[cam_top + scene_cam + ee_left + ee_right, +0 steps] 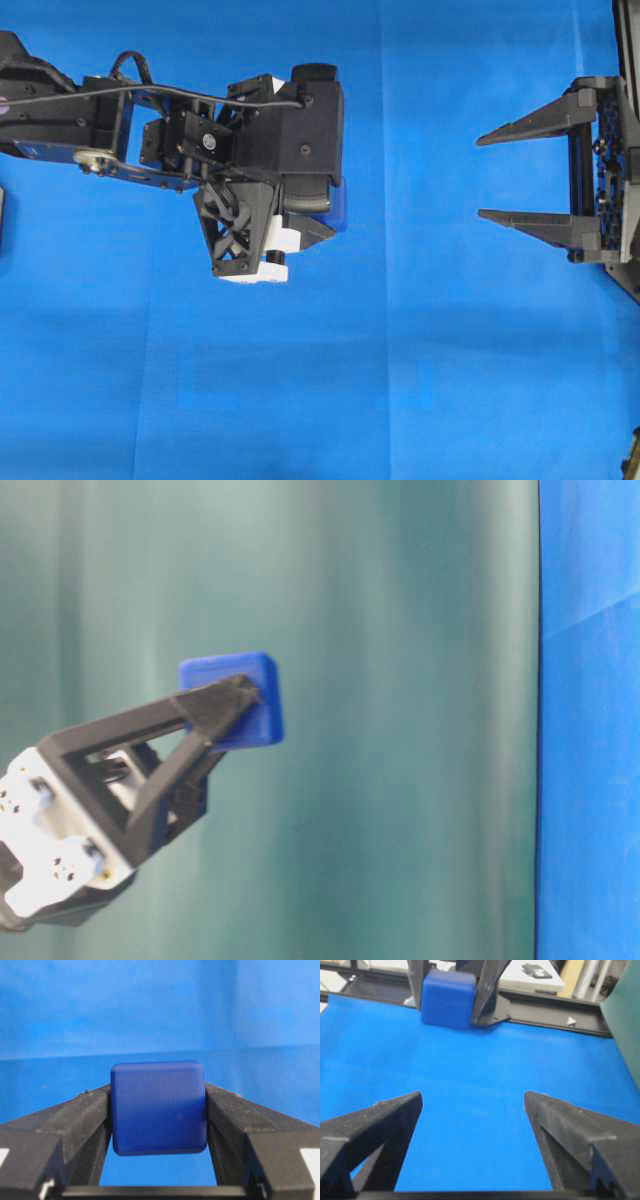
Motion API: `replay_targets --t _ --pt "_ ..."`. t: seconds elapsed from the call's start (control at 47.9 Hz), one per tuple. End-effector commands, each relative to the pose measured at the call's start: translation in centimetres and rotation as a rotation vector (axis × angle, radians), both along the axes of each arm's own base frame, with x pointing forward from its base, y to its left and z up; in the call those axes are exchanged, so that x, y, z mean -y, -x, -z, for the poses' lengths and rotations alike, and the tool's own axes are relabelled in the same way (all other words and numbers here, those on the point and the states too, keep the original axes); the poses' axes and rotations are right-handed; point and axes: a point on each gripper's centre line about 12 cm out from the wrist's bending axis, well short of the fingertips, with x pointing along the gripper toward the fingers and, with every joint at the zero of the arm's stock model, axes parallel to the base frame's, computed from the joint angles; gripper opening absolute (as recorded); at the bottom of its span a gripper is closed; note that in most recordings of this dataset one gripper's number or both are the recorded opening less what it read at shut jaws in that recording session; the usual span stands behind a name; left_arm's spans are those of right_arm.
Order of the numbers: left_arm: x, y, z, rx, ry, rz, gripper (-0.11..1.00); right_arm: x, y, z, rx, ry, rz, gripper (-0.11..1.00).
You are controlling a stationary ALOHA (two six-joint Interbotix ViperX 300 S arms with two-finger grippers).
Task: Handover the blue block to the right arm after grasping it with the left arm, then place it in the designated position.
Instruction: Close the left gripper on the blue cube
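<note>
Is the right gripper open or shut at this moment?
Open. The right gripper has its two fingers spread wide with only blue cloth between them; the blue block sits clamped in the left gripper.

One blue block [158,1107], two hands, one cloth [420,350].

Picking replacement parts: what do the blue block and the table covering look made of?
The blue block looks like matte printed plastic: faint fine surface lines, rounded edges. The blue cloth looks like thin matte fabric or sheet, going by its straight fold creases; which one is unclear.
</note>
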Motion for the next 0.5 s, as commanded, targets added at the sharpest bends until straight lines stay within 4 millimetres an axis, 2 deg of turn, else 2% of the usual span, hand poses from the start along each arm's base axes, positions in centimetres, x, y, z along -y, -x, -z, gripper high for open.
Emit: replay_targets --t 0.0,0.48 --pt "-0.38 0.42 -2.60 0.045 -0.002 -0.009 0.49 0.04 -0.29 -1.24 0.032 -0.003 0.002 0.97" --pt "-0.58 0.51 -2.30 0.031 0.001 -0.017 0.49 0.04 -0.29 -1.24 0.032 -0.003 0.002 0.97"
